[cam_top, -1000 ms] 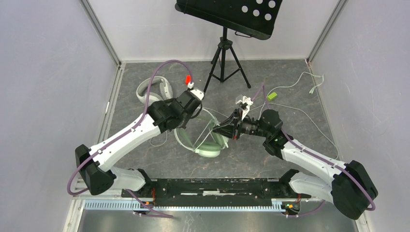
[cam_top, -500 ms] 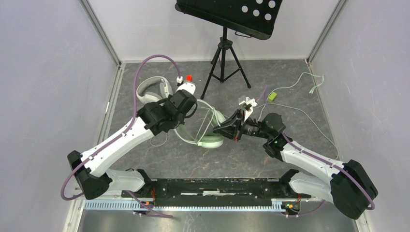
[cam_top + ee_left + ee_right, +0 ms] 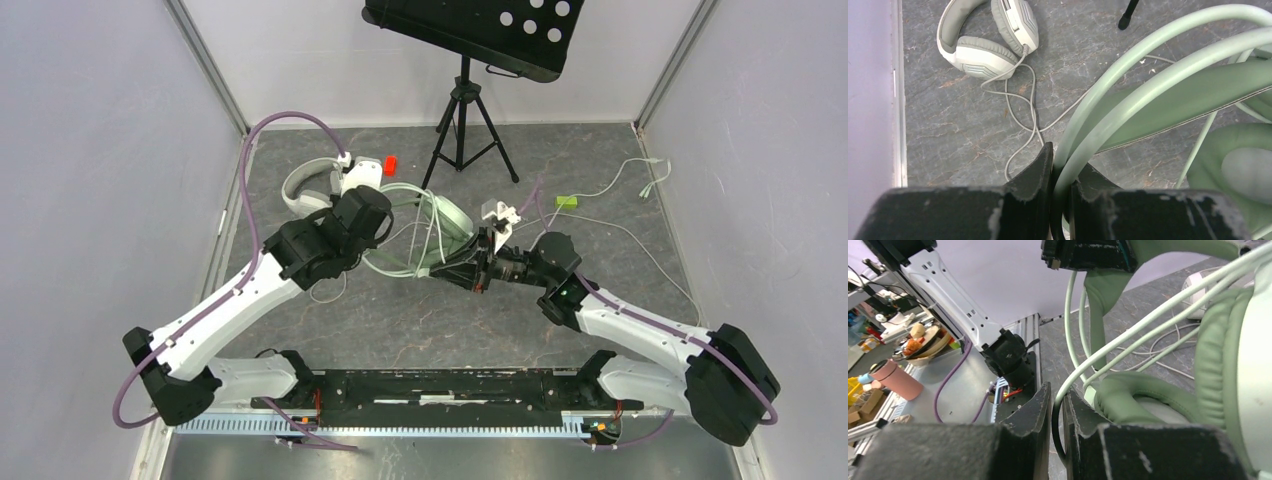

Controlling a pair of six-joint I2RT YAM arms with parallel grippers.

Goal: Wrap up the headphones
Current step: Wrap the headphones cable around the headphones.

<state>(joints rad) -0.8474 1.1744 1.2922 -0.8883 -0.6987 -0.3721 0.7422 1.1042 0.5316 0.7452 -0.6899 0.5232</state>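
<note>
**Top external view.** The left gripper (image 3: 392, 203) is clamped on the band of the mint-green headset (image 3: 450, 215), which is held up between the two arms. The right gripper (image 3: 447, 268) sits just beside the headset's near side. Strands of the cable (image 3: 430, 238) run from its tips up across the band. The white-grey headset (image 3: 305, 185) lies on the table (image 3: 620, 215) behind the left wrist, untouched. A tripod (image 3: 462, 130) stands beyond both hands.

**Left wrist view.** The jaws of the left gripper (image 3: 1060, 165) are closed tight on the band's two thin rails, which rise straight out from the fingertips. One ear cushion (image 3: 1233, 167) hangs to the right of the fingers. The white-grey headset (image 3: 983, 50) lies well ahead and to the left, its own lead loose on the table.

**Right wrist view.** The jaws of the right gripper (image 3: 1057, 400) stand almost together, with the pale cable (image 3: 1128, 345) pinched in the narrow gap. From the tips it runs up and ahead, over the cushion.

**Assessment.** The step in hand appears to be winding the cable round the band.
- The left grip should serve as a fixed anchor and not rotate.
- The right hand should carry the cable under light, even tension and lay the turns side by side.
- The strands should be kept clear of the cushion edge.
- Slack is the main risk, because loose turns could slide off the rails.
</note>
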